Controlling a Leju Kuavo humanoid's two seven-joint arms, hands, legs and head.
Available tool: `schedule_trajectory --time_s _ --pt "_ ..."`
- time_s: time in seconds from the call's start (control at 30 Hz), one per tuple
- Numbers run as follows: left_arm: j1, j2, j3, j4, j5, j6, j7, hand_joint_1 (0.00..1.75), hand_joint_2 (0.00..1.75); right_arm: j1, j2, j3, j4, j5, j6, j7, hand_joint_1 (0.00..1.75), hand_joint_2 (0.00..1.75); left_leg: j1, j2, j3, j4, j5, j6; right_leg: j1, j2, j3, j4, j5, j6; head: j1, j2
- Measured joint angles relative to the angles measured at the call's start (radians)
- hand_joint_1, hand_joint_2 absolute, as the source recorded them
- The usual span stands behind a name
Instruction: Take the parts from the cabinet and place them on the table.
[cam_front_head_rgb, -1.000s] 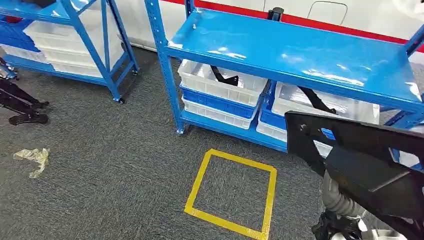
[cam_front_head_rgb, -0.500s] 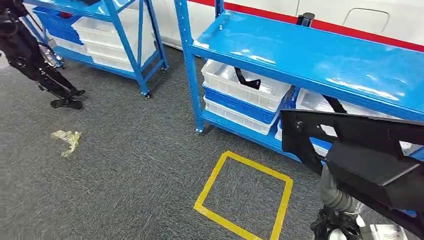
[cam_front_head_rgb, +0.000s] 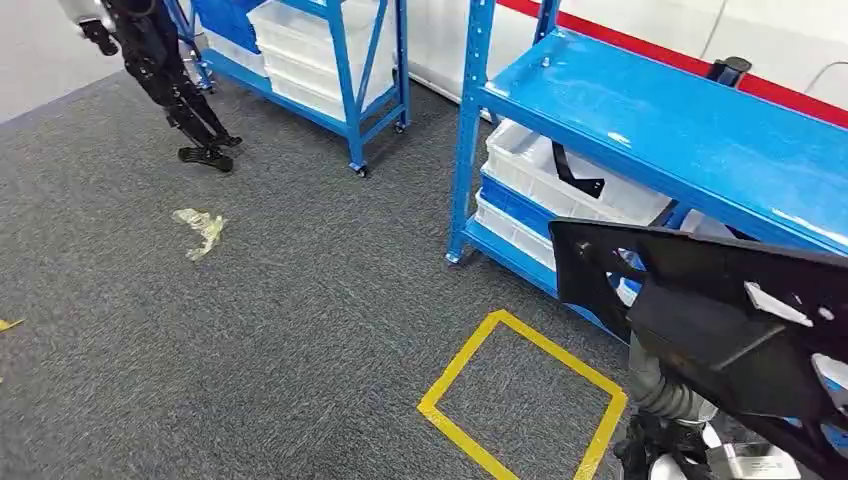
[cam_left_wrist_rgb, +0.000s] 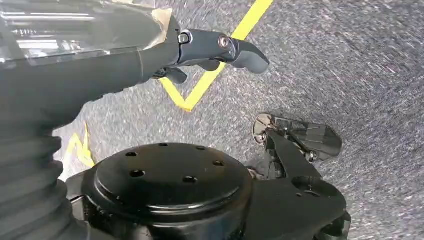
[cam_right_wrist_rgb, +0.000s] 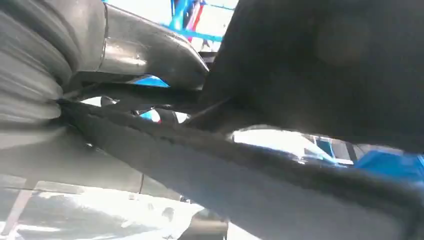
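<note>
A large flat black part fills the lower right of the head view, carried by my right arm, whose ribbed wrist shows beneath it. In the right wrist view my right hand grips that black part close against the camera. The blue cabinet stands behind, with a white bin on its lower shelf holding another black part. My left hand hangs over the grey carpet, fingers apart and holding nothing.
A yellow tape square marks the carpet in front of the cabinet. A second blue rack with white bins stands at the back left, beside dark legs of another machine. Crumpled plastic lies on the floor.
The whole picture has slid right as the camera turned left; more open carpet shows on the left. The black part stays in my right hand.
</note>
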Motion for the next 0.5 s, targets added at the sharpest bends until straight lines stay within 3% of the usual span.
schedule_trajectory --time_s 0.03,0.1,0.13,0.17,0.2,0.27,0.3,0.33,0.37,0.4,0.47,0.5 --pt "0.000 0.000 0.000 0.000 0.000 0.000 0.000 0.00 1.75 0.000 -0.002 0.000 0.003 0.000 0.000 0.000 1.75 1.75 0.000 -0.015 0.001 0.001 0.001 -0.001 0.000 0.001 0.012 -0.027 0.018 0.008 0.000 0.000" --pt "-0.002 -0.001 0.000 -0.001 0.000 0.000 0.000 0.00 1.75 -0.001 -0.003 0.000 0.008 0.000 0.000 0.000 1.75 1.75 0.003 -0.045 0.005 0.004 0.001 -0.004 -0.004 0.015 0.089 -0.189 0.091 0.029 0.000 0.000" --pt "-0.003 -0.002 0.000 -0.002 -0.001 0.000 -0.001 0.00 1.75 -0.002 -0.005 0.000 0.009 0.000 0.000 0.000 1.75 1.75 0.004 -0.057 0.002 0.009 -0.002 -0.009 -0.010 0.053 0.126 -0.272 0.122 0.038 0.002 0.000" --pt "-0.006 -0.001 -0.001 -0.002 -0.002 0.000 -0.002 0.00 1.75 -0.003 -0.006 0.000 0.011 0.000 0.000 -0.001 1.75 1.75 -0.006 -0.069 -0.009 0.025 -0.008 -0.018 -0.013 0.089 0.143 -0.310 0.116 0.031 0.003 0.000" --pt "-0.008 -0.001 -0.002 -0.002 -0.002 0.000 -0.002 0.00 1.75 -0.002 -0.006 0.000 0.012 -0.002 -0.002 -0.002 1.75 1.75 -0.002 -0.080 -0.017 0.025 -0.005 -0.022 -0.014 0.081 0.140 -0.303 0.117 0.021 0.000 0.000" --pt "-0.007 0.000 -0.005 -0.002 -0.002 0.000 -0.002 0.00 1.75 -0.004 -0.008 0.000 0.016 -0.005 -0.003 -0.002 1.75 1.75 0.003 -0.098 -0.026 0.021 0.002 -0.032 -0.007 0.062 0.138 -0.302 0.119 0.013 -0.001 0.000" --pt "-0.008 0.001 -0.005 -0.002 -0.002 0.000 -0.002 0.00 1.75 -0.007 -0.008 0.001 0.016 -0.007 -0.003 -0.002 1.75 1.75 0.003 -0.107 -0.027 0.022 0.001 -0.035 -0.012 0.050 0.139 -0.305 0.121 0.007 -0.001 0.000" --pt "-0.008 0.001 -0.005 -0.002 -0.002 0.001 -0.002 0.00 1.75 -0.011 -0.007 0.002 0.016 -0.014 0.002 -0.002 1.75 1.75 0.004 -0.080 -0.027 0.034 -0.010 -0.038 -0.019 0.037 0.141 -0.308 0.123 -0.001 0.000 0.000" --pt "-0.008 0.002 -0.007 -0.002 -0.002 0.002 0.000 0.00 1.75 -0.011 -0.007 0.004 0.016 -0.021 0.011 0.001 1.75 1.75 0.000 -0.029 -0.044 0.072 -0.036 -0.045 -0.016 0.028 0.143 -0.308 0.121 -0.005 -0.009 0.000" --pt "-0.010 0.004 -0.008 -0.002 -0.002 0.001 0.000 0.00 1.75 -0.010 -0.007 0.006 0.016 -0.029 0.019 0.001 1.75 1.75 0.003 0.003 -0.074 0.139 -0.075 -0.052 -0.015 0.014 0.143 -0.308 0.119 -0.017 -0.013 0.000" --pt "-0.017 0.007 -0.009 -0.002 -0.002 0.001 0.002 0.00 1.75 -0.008 -0.009 0.008 0.016 -0.035 0.032 0.005 1.75 1.75 0.007 0.022 -0.134 0.278 -0.135 -0.060 -0.008 -0.016 0.142 -0.308 0.117 -0.020 -0.012 0.000" --pt "-0.017 0.006 -0.010 -0.003 -0.002 0.001 0.005 0.00 1.75 -0.008 -0.010 0.010 0.016 -0.037 0.040 0.005 1.75 1.75 0.009 0.024 -0.148 0.312 -0.139 -0.062 -0.007 -0.030 0.142 -0.308 0.116 -0.021 -0.013 0.000"
